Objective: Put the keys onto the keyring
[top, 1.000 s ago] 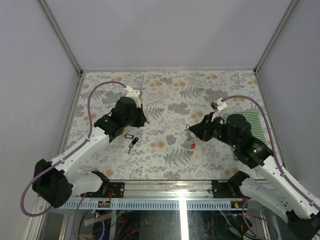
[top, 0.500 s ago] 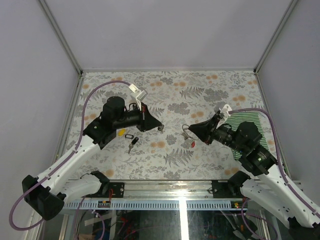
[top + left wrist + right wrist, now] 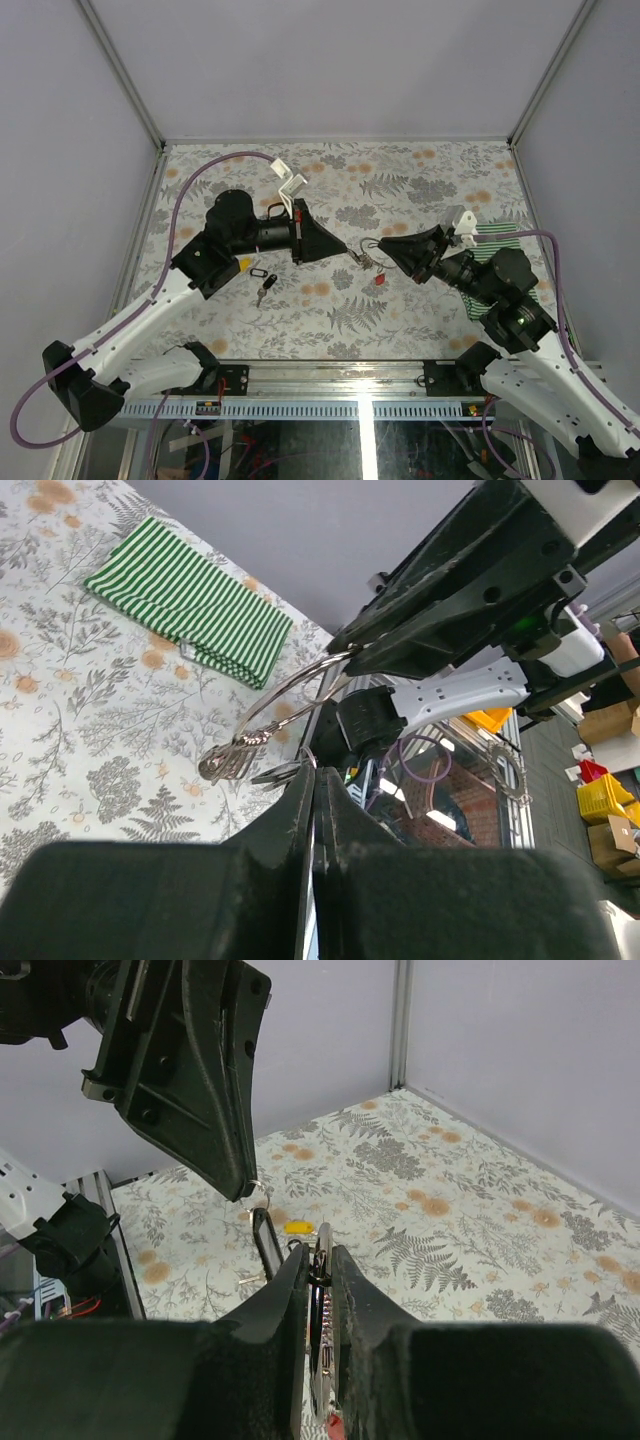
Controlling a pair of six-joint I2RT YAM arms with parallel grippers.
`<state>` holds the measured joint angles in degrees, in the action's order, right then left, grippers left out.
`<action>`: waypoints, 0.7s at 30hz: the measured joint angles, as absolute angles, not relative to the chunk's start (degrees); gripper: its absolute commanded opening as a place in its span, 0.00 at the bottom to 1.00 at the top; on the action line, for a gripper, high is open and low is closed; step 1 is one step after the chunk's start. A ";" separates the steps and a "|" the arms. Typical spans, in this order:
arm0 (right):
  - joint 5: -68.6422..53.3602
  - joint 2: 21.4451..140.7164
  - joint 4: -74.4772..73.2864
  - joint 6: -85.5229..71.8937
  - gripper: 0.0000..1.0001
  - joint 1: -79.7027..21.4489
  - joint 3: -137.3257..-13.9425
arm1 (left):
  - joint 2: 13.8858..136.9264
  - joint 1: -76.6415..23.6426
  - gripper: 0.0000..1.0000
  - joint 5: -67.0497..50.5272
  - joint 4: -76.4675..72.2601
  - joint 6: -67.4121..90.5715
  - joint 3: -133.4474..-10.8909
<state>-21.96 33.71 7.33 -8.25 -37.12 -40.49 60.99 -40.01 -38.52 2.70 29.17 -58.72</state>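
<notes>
The silver wire keyring (image 3: 370,259) hangs in the air between my two grippers, with the red-tagged key (image 3: 381,277) dangling under it. My right gripper (image 3: 386,248) is shut on the ring, which sits edge-on between its jaws in the right wrist view (image 3: 320,1252), the red tag (image 3: 331,1426) below. My left gripper (image 3: 350,251) is shut on a small key by the ring; the left wrist view shows the wire loops (image 3: 285,695) just past its tip (image 3: 316,776). A black-tagged key (image 3: 265,288) and a yellow tag (image 3: 243,264) lie on the table, left of centre.
A black clip (image 3: 260,274) lies by the black-tagged key. A folded green-striped cloth (image 3: 500,240) lies at the right edge, also in the left wrist view (image 3: 190,600). The floral table cover (image 3: 340,180) is walled by grey panels.
My left gripper swung away from the loose keys and reached right to the ring. My right gripper lifted the ring and turned towards the left one.
</notes>
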 measured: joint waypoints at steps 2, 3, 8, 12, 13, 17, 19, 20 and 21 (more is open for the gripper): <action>-22.00 34.13 7.94 -7.90 0.00 -37.12 -40.49 | 61.14 -40.69 0.00 -38.50 1.74 29.71 -58.92; -22.00 34.37 8.27 -7.81 0.00 -37.12 -40.49 | 61.23 -41.04 0.00 -38.44 1.50 29.95 -59.07; -22.13 35.70 9.87 -7.55 0.00 -37.12 -40.49 | 61.91 -42.59 0.00 -38.30 0.32 30.70 -59.44; -22.37 36.67 11.16 -7.68 0.00 -37.12 -40.49 | 62.50 -43.24 0.00 -38.11 -0.71 31.70 -59.46; -22.52 36.77 11.33 -7.75 0.00 -37.12 -40.49 | 62.63 -43.44 0.00 -38.02 -0.89 31.94 -59.46; -23.64 37.15 12.43 -8.49 0.00 -37.12 -40.49 | 62.94 -44.05 0.00 -37.21 -1.56 32.73 -59.46; -23.79 37.17 13.04 -8.95 0.00 -37.12 -40.49 | 62.98 -44.25 0.00 -36.86 -2.07 33.17 -59.46; -24.03 37.17 13.34 -9.17 0.00 -37.12 -40.49 | 63.00 -44.29 0.00 -36.69 -2.48 33.47 -59.46; -24.25 37.17 13.58 -9.34 0.00 -37.12 -40.49 | 63.05 -44.31 0.00 -36.51 -3.05 33.80 -59.46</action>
